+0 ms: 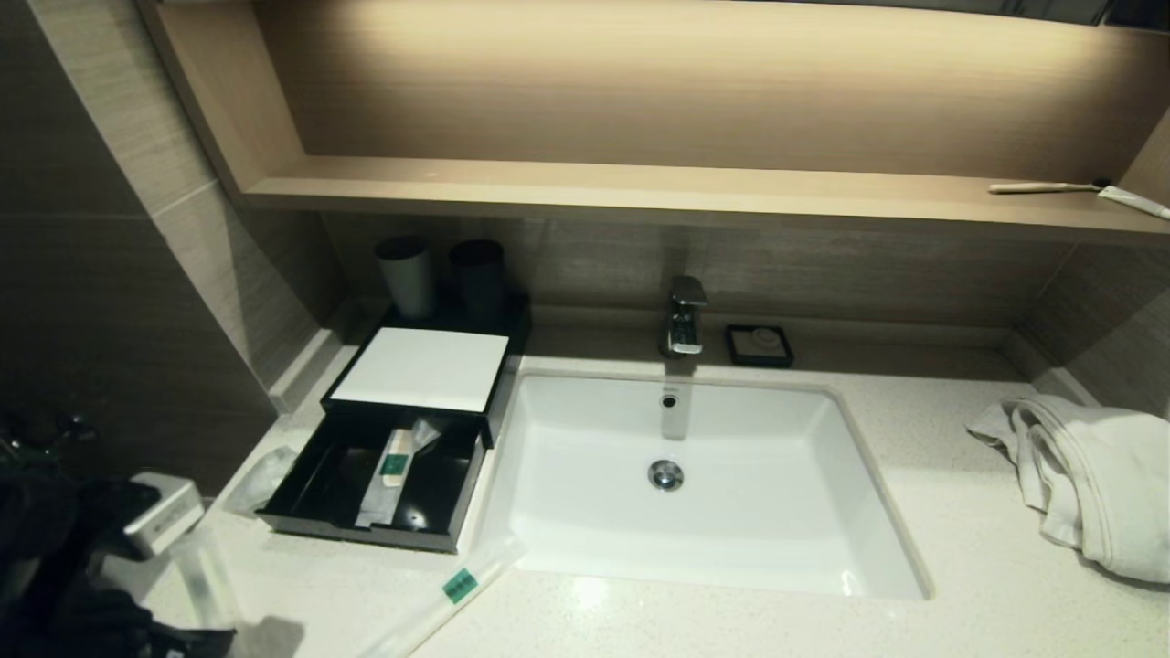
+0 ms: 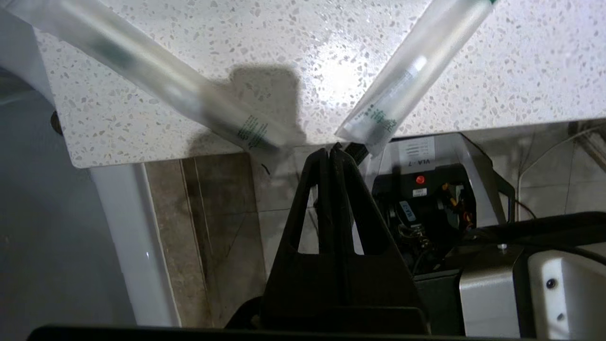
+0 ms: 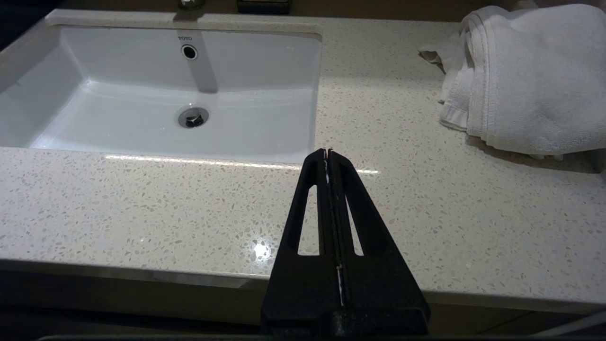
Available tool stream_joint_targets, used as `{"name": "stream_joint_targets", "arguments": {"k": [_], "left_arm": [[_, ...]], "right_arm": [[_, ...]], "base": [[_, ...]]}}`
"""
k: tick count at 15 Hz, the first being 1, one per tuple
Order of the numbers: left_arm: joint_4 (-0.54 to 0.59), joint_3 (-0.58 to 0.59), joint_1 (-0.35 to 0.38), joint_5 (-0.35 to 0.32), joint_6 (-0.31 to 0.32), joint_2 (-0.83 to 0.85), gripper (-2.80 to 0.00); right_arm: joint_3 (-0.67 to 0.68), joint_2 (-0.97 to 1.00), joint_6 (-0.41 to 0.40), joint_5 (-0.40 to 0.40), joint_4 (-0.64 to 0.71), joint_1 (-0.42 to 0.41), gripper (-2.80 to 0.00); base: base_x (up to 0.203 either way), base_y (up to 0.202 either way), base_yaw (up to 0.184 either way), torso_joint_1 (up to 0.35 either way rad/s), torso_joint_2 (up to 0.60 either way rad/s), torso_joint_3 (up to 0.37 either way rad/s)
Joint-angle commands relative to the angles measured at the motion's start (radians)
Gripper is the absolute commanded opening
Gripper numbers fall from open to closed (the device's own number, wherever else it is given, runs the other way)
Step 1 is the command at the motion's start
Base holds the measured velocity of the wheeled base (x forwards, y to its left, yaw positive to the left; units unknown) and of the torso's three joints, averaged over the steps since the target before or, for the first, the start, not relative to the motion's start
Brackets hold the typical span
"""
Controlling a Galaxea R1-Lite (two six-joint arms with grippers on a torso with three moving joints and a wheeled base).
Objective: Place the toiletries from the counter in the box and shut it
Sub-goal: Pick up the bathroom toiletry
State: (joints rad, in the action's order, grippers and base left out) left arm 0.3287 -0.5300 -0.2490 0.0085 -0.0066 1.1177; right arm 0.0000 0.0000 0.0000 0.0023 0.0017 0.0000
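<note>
Head view overlooking surface [image 1: 914,548] from above; wrist views low at near edge, left showing packets, right the basin [image 3: 142,94].

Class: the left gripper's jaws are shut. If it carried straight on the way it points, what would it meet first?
Probably the end of the packet overhanging the counter edge, just ahead of the left gripper. Depth is unclear, so it might slip under it and reach the counter edge instead.

Our left gripper [image 2: 330,150] hangs low at the near left, fingers pressed together; our right gripper [image 3: 327,152] likewise closed.
</note>
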Motion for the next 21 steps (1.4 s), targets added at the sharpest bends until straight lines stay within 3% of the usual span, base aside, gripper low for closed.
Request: {"name": "stream_joint_targets", "arguments": {"k": [1,4,12,21], "left_arm": [[0.001,0.026,-0.031,0.000,0.016,-0.010,-2.80],[0.000,0.059,-0.073,-0.012,0.024,-0.038,-2.80],[-0.007,0.093,-0.092,-0.167,0.063,-0.019,-2.80],[-0.014,0.072,-0.092,-0.170,0.124,0.154,-2.80]], "right_arm": [[0.000,0.000,0.000,0.001,0.000,0.000,-2.80],[0.000,0.000,0.000,-0.001,0.000,0.000,-2.80],[0.000,0.000,0.000,0.001,0.000,0.000,-2.80],[0.000,0.000,0.000,0.001,0.000,0.000,-2.80]], "base": [[0.000,0.000,0.000,0.000,0.00,0.000],[0.000,0.000,0.000,0.000,0.00,0.000],[0.000,0.000,0.000,0.000,0.00,0.000],[0.000,0.000,0.000,0.000,0.00,0.000]]}}
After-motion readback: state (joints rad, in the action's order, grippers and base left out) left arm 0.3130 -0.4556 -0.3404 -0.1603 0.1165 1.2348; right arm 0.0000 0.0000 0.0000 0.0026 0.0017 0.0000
